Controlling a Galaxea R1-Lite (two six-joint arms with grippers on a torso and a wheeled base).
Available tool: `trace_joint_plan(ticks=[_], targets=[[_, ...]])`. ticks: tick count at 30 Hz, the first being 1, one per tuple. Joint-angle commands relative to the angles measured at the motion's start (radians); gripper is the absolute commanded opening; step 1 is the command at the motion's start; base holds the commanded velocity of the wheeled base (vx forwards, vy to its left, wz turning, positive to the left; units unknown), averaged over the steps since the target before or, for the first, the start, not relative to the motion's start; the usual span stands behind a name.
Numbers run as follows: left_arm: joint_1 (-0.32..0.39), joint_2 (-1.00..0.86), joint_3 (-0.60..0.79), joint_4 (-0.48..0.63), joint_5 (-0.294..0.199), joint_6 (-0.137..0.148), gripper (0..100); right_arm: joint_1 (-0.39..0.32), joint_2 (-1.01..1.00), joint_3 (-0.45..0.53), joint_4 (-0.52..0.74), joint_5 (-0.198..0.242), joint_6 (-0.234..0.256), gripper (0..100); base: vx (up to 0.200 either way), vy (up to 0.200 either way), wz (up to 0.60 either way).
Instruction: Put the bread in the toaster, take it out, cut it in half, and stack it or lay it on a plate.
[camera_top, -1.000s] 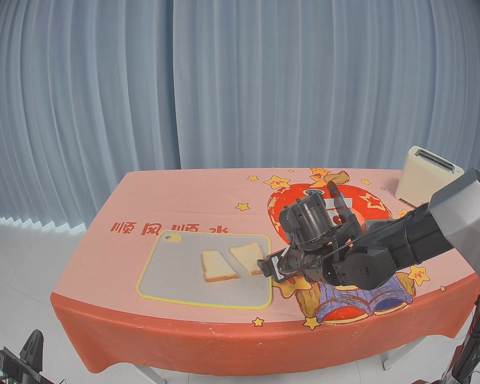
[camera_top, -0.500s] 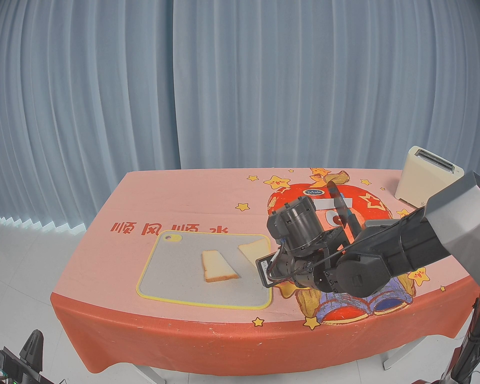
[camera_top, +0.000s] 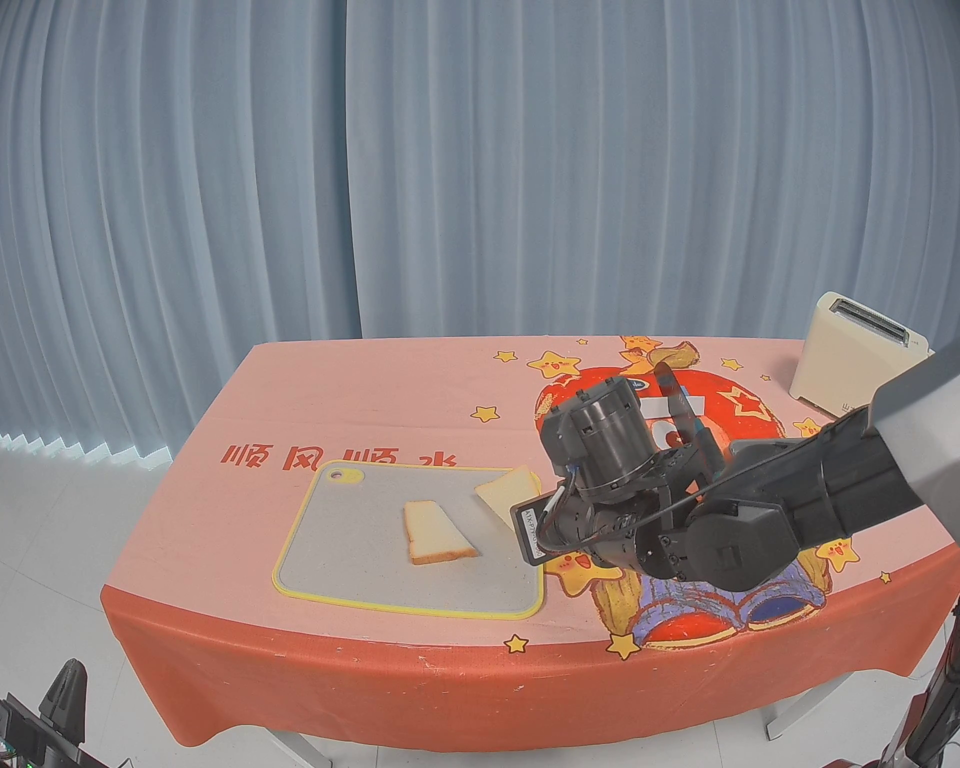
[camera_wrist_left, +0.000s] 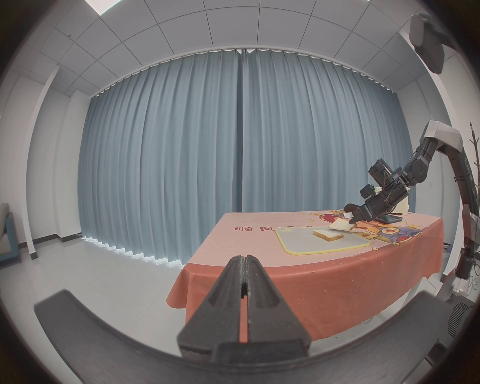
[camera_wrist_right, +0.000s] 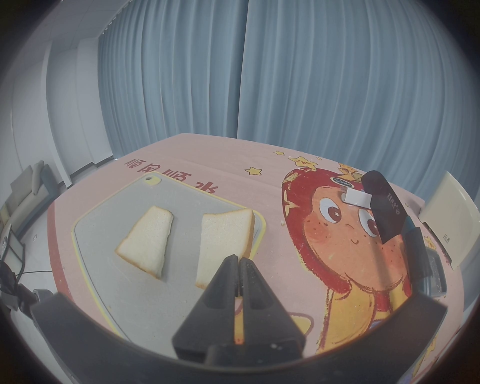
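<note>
Pink table (camera_top: 350, 400), blue curtain (camera_top: 450, 150) behind. R gripper (camera_wrist_right: 239, 261) low over board (camera_top: 340, 545) edge, fingers pinched shut on bread half (camera_wrist_right: 225, 237); other half (camera_wrist_right: 147, 240) flat on board beyond tips. L gripper (camera_wrist_left: 243, 261) closed, empty, off-table.

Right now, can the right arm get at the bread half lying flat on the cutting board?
Probably not yet: the flat half lies close with nothing between, but the right end effector is shut on the other half.

Orange cartoon-print tablecloth (camera_top: 400, 400) (yellow stars dotted across it); blue-grey curtains (camera_top: 500, 150) hang behind, above a pale floor (camera_top: 60, 560).
</note>
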Motion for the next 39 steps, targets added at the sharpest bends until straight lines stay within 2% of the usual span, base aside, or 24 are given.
trace_joint_plan(ticks=[1, 14, 17, 23, 27, 35, 39], targets=[[0.000, 0.002, 0.018, 0.000, 0.000, 0.000, 0, 0.000, -0.027, 0.000, -0.003, -0.001, 0.002, 0, 0.000, 0.000, 0.00], [0.000, 0.002, 0.018, 0.000, 0.000, 0.000, 0, -0.024, -0.194, 0.075, -0.002, -0.002, 0.014, 0, 0.000, 0.000, 0.00], [0.000, 0.000, 0.018, 0.000, 0.001, 0.000, 0, -0.076, -0.240, 0.080, 0.004, -0.001, 0.014, 0, 0.000, 0.000, 0.00], [0.002, 0.000, 0.018, 0.000, 0.001, -0.002, 0, -0.125, -0.298, 0.123, -0.002, 0.005, 0.016, 0, 0.000, 0.000, 0.00], [0.002, 0.002, 0.018, 0.000, 0.006, -0.012, 0, -0.147, -0.346, 0.156, -0.002, 0.012, 0.016, 0, 0.000, 0.000, 0.00], [0.002, 0.002, 0.018, 0.000, 0.006, -0.012, 0, -0.201, -0.421, 0.205, 0.000, 0.016, 0.014, 0, 0.000, -0.200, 0.00], [0.002, 0.000, 0.018, 0.000, 0.006, -0.012, 0, -0.251, -0.435, 0.224, -0.002, 0.038, 0.016, 0, 0.000, -0.200, 0.00]])
